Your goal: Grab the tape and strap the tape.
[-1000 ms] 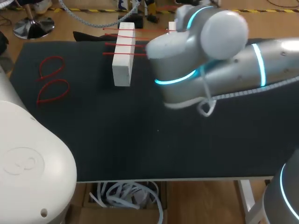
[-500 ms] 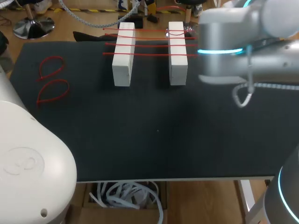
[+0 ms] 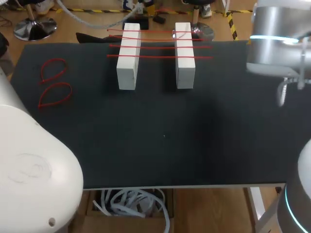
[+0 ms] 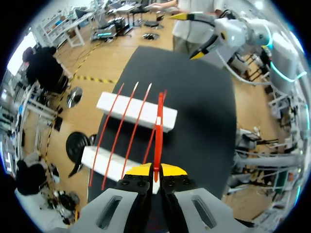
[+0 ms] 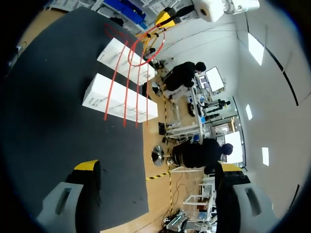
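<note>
Two white blocks (image 3: 128,56) (image 3: 184,54) lie side by side at the table's far edge with several red straps (image 3: 155,46) stretched across both. My left gripper (image 4: 155,170) is shut on another red strap loop (image 4: 159,121), seen edge-on and standing up from its tips, above the near block (image 4: 109,165) and pointing over the far block (image 4: 136,111). In the right wrist view that held loop (image 5: 144,65) hangs beyond the blocks (image 5: 119,99). My right gripper (image 5: 158,172) stands wide open and holds nothing, off to the right of the blocks; its arm (image 3: 274,41) is at the far right.
Two loose red strap loops (image 3: 53,68) (image 3: 54,94) lie on the black table (image 3: 165,136) at its far left. My left arm's white body (image 3: 29,174) fills the near left corner of the head view.
My right arm has swung from over the blocks to the far right, uncovering the right-hand block. The straps and blocks have not moved.
</note>
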Motion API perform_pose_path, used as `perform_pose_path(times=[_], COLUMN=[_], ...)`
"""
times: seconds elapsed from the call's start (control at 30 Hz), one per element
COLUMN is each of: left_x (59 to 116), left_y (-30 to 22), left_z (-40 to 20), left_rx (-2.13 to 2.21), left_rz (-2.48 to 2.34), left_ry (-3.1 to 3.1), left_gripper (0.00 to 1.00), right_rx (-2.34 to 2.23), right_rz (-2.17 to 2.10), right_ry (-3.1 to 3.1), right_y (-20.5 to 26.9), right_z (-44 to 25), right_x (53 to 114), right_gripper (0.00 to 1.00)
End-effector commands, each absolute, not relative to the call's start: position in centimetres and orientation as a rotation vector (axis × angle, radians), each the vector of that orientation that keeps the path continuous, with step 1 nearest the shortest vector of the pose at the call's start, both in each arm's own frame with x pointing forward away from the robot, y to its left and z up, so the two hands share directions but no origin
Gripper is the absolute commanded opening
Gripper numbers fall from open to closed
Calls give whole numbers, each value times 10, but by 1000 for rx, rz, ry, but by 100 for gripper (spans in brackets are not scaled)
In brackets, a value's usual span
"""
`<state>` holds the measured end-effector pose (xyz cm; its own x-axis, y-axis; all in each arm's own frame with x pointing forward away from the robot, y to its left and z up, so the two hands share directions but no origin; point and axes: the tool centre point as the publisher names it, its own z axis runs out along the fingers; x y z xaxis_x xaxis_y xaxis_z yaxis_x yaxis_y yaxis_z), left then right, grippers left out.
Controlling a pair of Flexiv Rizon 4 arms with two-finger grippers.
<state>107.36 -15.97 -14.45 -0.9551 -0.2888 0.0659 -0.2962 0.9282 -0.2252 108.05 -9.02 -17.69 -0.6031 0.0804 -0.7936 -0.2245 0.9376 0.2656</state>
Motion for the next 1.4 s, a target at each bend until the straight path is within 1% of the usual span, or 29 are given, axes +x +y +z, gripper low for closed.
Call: perform_pose_path(times=[0.03, 0.23, 0.33, 0.47, 0.6, 0.63, 0.67, 1.4], left_x=[1063, 1032, 1013, 998, 999, 1001, 1001, 1001], left_y=[-105, -3, 39, 74, 92, 94, 94, 94], left_z=[-124, -101, -99, -110, -129, -133, -133, -133], left_rx=[684, 1236, 1431, 1520, 1540, 1554, 1554, 1554], left_rz=[158, -149, -182, -263, -245, -234, -234, -234], left_ry=[-3057, -2876, -2750, -2619, -2535, -2525, -2525, -2525], left_gripper=[0, 0, 0, 0, 0, 31, 100, 100], right_rx=[-203, -203, -203, -203, -203, -203, -203, -203], right_rz=[592, 592, 592, 592, 592, 592, 592, 592], right_ry=[2210, 2210, 2210, 2210, 2210, 2210, 2210, 2210], right_y=[-95, -95, -95, -95, -95, -95, -95, -95], right_z=[-173, -173, -173, -173, -173, -173, -173, -173], right_x=[1079, 1079, 1079, 1079, 1079, 1079, 1079, 1079], right_gripper=[100, 100, 100, 100, 100, 100, 100, 100])
